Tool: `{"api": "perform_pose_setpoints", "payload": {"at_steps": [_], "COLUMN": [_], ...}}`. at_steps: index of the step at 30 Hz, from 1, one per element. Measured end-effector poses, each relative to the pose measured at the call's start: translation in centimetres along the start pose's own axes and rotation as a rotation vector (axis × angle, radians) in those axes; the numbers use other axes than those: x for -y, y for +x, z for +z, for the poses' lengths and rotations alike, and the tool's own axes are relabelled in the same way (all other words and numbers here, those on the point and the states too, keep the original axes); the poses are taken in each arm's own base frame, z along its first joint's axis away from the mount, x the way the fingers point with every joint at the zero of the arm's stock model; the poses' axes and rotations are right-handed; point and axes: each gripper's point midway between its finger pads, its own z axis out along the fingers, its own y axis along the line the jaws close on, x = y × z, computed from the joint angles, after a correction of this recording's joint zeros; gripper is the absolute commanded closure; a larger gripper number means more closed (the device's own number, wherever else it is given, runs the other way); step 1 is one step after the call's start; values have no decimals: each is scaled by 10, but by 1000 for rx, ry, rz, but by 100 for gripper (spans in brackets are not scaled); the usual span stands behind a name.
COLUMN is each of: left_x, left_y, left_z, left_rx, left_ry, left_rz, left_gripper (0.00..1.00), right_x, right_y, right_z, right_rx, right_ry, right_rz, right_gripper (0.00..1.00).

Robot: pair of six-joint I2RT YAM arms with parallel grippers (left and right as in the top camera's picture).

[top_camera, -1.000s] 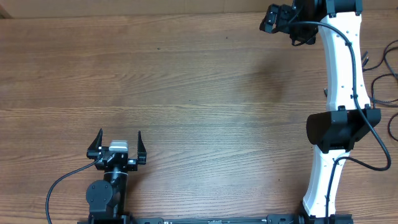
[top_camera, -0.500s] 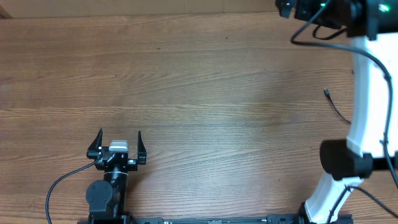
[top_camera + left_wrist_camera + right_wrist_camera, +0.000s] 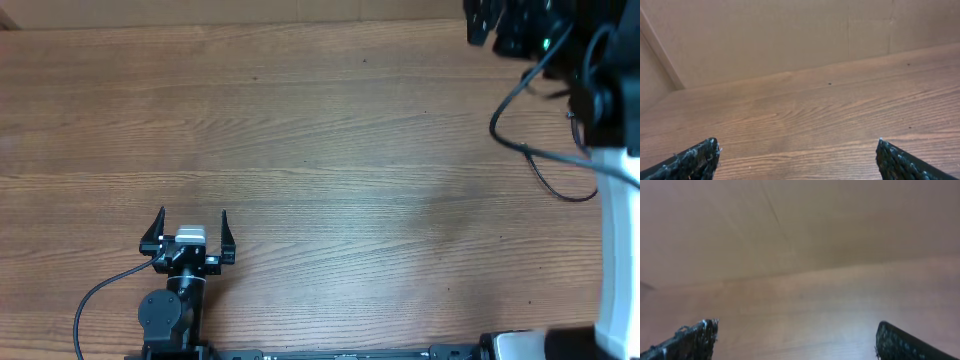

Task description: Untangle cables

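Note:
One thin black cable lies on the wood table at the right, a short curved stretch running under my right arm; the rest of the cables are hidden or out of view. My right gripper is at the far right edge of the table, well beyond that cable. In the right wrist view my right gripper is open over bare, blurred wood. My left gripper rests near the front left, far from the cable. In the left wrist view my left gripper is open, with only table between its fingers.
The right arm's own thicker black wire loops above the table near the thin cable. A plain beige wall rises at the table's far edge. The left arm's base and its wire sit at the front edge.
The right arm has swung rightward and farther back, its gripper rising high above the table. The cable's plug end, seen half a second ago, is now less plain. The left arm has stayed still.

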Motion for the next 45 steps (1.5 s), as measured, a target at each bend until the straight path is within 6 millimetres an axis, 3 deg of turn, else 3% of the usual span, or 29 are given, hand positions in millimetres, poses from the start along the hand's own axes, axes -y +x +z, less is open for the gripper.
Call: {"api": "perform_pose_setpoints", "payload": {"at_steps": [4, 9, 13, 21, 28, 32, 40, 45], "left_x": [0, 0, 0, 0, 0, 0, 0, 0], "left_y": [0, 0, 0, 0, 0, 0, 0, 0], "left_z": [0, 0, 0, 0, 0, 0, 0, 0], "left_rx": [0, 0, 0, 0, 0, -1, 0, 0], "left_ry": [0, 0, 0, 0, 0, 0, 0, 0], "left_rz": [0, 0, 0, 0, 0, 0, 0, 0], "left_gripper": [0, 1, 0, 0, 0, 0, 0, 0], "right_x": [12, 36, 50, 57, 72, 79, 81, 76], "right_y": [31, 92, 134, 163, 216, 247, 274, 264], "right_z": [18, 52, 64, 59, 66, 58, 16, -1], "right_rx": [44, 45, 40, 126, 192, 278, 447, 507], "right_ry": [-3, 19, 25, 6, -8, -30, -74, -90], "right_rz": [-8, -7, -6, -15, -21, -31, -49, -56], "right_gripper": [0, 0, 0, 0, 0, 0, 0, 0]}}
